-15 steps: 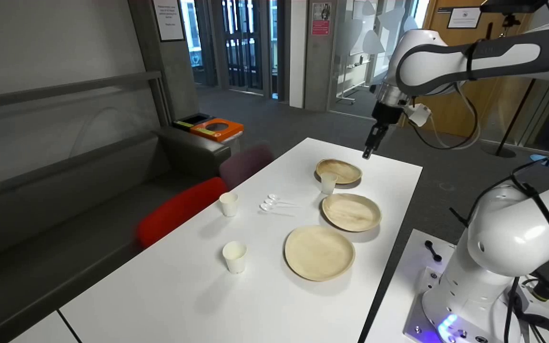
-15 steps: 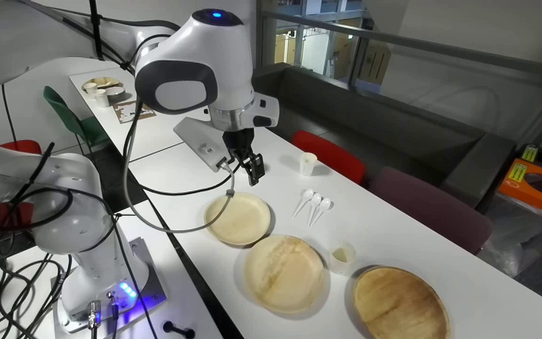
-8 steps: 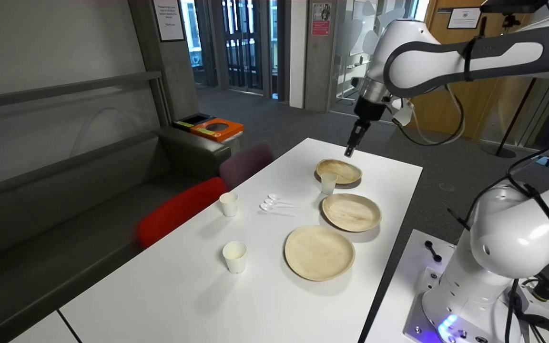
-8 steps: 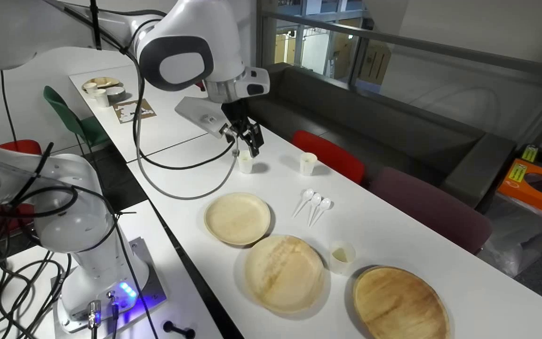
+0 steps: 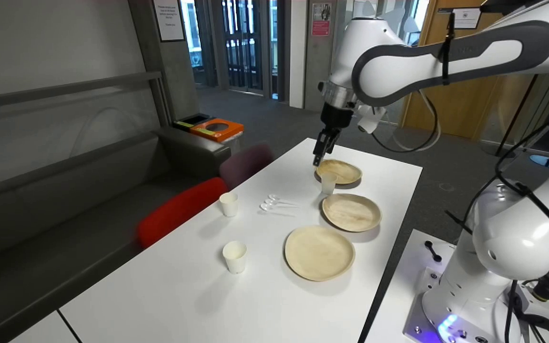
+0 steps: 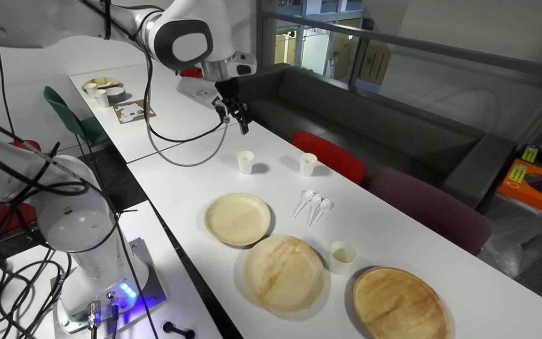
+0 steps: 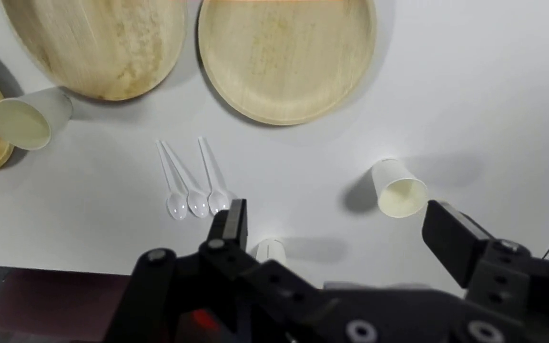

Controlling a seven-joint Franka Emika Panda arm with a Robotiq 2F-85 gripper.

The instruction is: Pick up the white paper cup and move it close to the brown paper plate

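Plate (image 5: pixel 320 253) of brown paper is lying on the desk (image 5: pixel 274 309), its pale inside facing up. Near it but apart, a white paper cup (image 6: pixel 245 162) is standing upright; a 2nd cup (image 6: pixel 308 165) is standing by the red chair (image 6: pixel 339 157). A 3rd cup (image 6: pixel 341 257) is standing between a mottled bowl (image 6: pixel 285 274) and a darker bowl (image 6: pixel 401 303), its inside showing too faintly to tell what it may be holding. The tool (image 7: pixel 336 207) is hanging above the desk, its jaws standing wide apart.
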